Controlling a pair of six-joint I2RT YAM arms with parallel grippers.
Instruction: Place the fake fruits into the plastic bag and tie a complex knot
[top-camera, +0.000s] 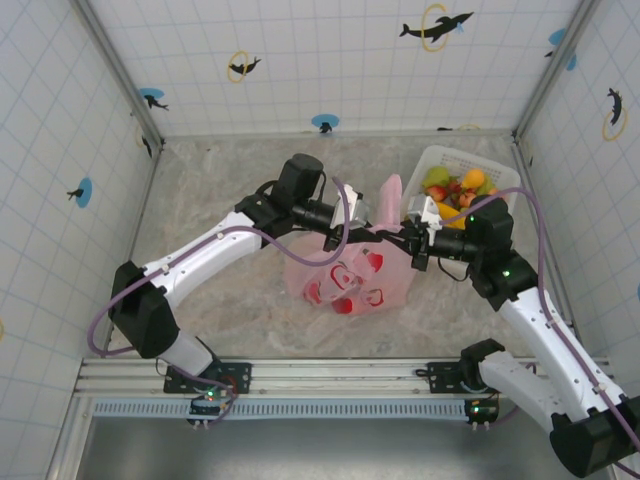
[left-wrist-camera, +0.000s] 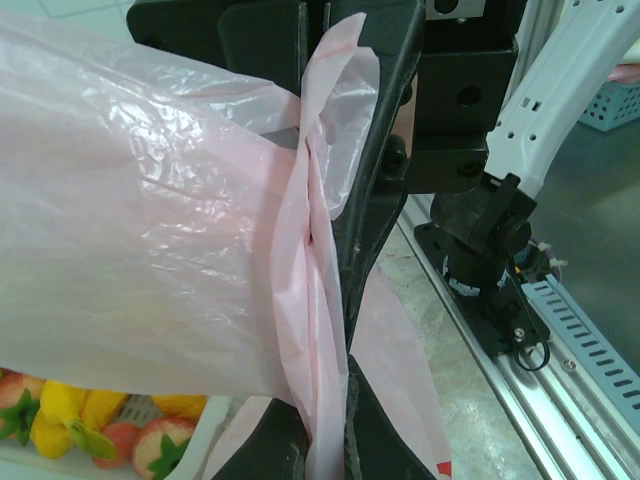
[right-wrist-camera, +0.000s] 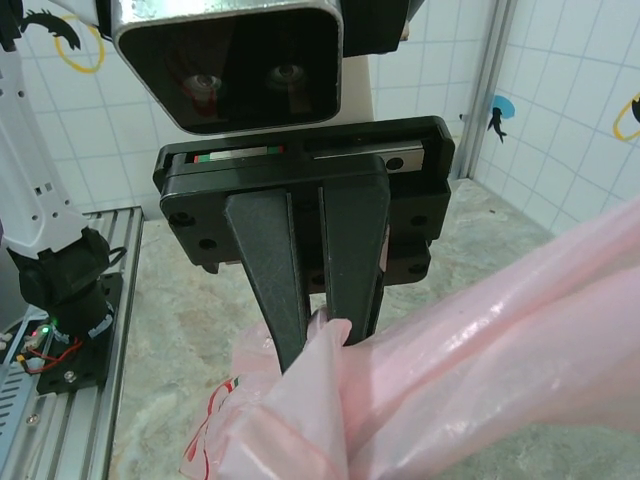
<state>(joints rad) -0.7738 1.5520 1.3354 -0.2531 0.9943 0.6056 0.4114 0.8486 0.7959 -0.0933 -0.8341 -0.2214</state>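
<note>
Here the plastic bag (top-camera: 345, 278) lies mid-counter (top-camera: 215, 175), both claws closed on its pink strips: left claw (top-camera: 357, 214) and right claw (right-wrist-camera: 322, 328). The fake fruits (top-camera: 455, 186) fill a white basket (top-camera: 432, 158) at the far right corner.

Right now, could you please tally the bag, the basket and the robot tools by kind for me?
Pink plastic bag: 1
White basket: 1, its fake fruits too jumbled to count
Tools: 2, the left tool and the right tool, each shut on the bag
Total: 4
</note>
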